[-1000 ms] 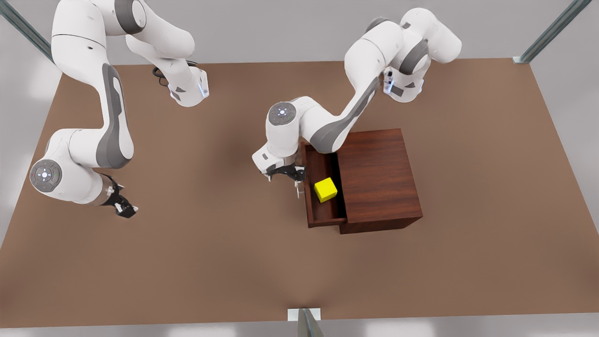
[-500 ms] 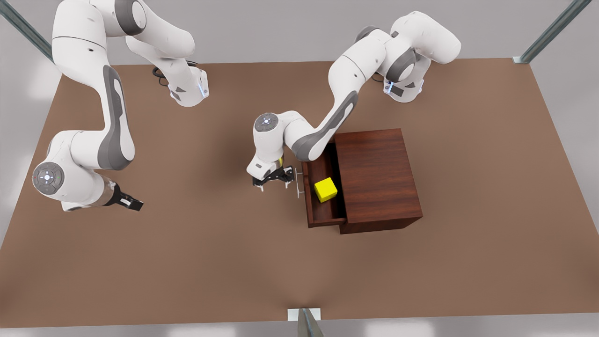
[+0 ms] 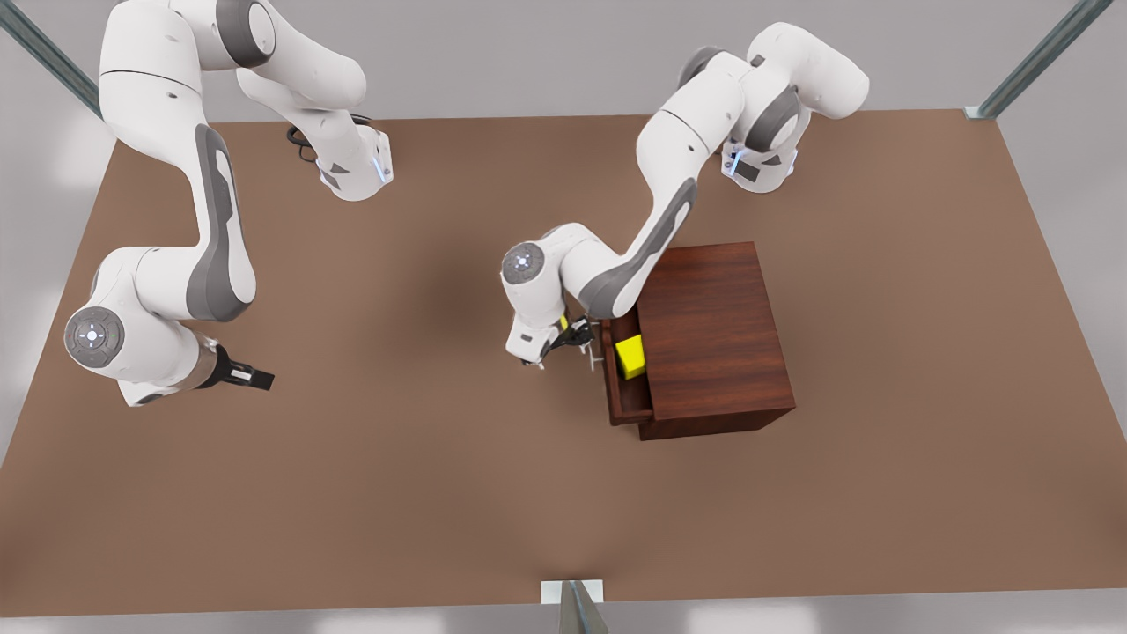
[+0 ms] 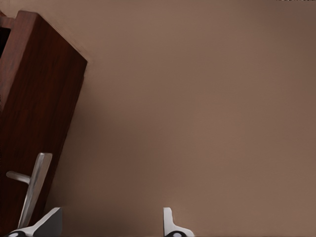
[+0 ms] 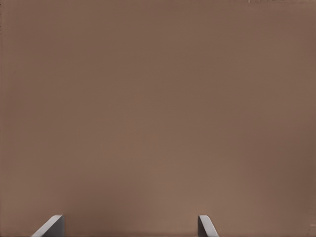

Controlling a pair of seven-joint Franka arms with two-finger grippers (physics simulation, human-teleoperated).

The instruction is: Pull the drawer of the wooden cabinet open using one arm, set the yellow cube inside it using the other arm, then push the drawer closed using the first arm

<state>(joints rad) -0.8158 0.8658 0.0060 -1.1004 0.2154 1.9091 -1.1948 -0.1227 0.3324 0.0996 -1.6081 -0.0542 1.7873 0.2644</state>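
The wooden cabinet [image 3: 713,330] stands right of the table's middle in the front view. Its drawer [image 3: 616,387] sticks out a short way toward the front view's left, and the yellow cube [image 3: 630,357] lies inside it, half under the cabinet top. My left gripper [image 3: 574,339] is open and sits against the drawer front by the silver handle [image 3: 598,354]. The left wrist view shows the drawer front [image 4: 34,98] and the handle [image 4: 33,185] beside one finger [image 4: 49,222] of the left gripper [image 4: 109,225]. My right gripper [image 3: 251,379] waits open over bare table at the front view's far left.
The brown table [image 3: 396,493] has wide free room in front of and to the front view's left of the cabinet. The right wrist view looks down on bare table [image 5: 158,108] between the open right gripper [image 5: 129,226] fingers. Metal frame posts [image 3: 1030,62] stand at the corners.
The drawer has slid partway back into the cabinet, carrying the cube, with my left gripper moving along against its front. The right arm has barely moved.
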